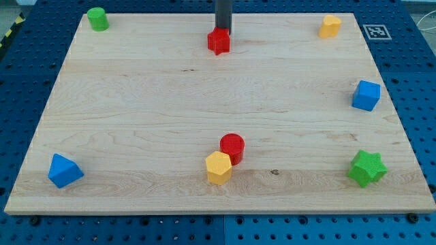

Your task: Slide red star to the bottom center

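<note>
Red star nearest; tip (223, 32) touches red star (219, 42).

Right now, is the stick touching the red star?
Cannot tell. In the camera view my tip meets the red star at its top edge with no gap showing, but overlap could hide one.

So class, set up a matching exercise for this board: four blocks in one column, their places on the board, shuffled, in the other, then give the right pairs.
Blocks:
1. red star
2. green star
3. green cylinder
4. blue cube

Places:
A. the view's top left corner
B. the view's right edge, middle
C. the view's top centre, just below my tip
D. the view's bottom right corner

Pairs: 1-C, 2-D, 3-A, 4-B
</note>
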Available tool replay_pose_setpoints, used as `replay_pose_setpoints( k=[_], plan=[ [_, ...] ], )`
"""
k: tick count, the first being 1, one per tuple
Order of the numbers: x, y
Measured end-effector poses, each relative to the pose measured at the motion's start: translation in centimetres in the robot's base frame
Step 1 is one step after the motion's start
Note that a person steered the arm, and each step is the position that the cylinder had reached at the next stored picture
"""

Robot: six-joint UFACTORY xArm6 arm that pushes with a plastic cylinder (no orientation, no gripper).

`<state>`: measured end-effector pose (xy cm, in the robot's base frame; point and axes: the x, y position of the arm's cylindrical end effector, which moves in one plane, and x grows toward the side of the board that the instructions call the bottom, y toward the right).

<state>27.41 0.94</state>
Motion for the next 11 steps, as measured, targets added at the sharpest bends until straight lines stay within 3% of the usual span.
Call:
replay_pose_setpoints(
  k=[2,3,5,6,7,9,11],
  plan=[
    [8.6,1.7],
    [10.6,1.6],
    [3.2,-1.0],
    [2.7,-3.8],
    [5.6,-4.2],
    [15.2,-4.2],
    [20.7,-4.2]
  ],
)
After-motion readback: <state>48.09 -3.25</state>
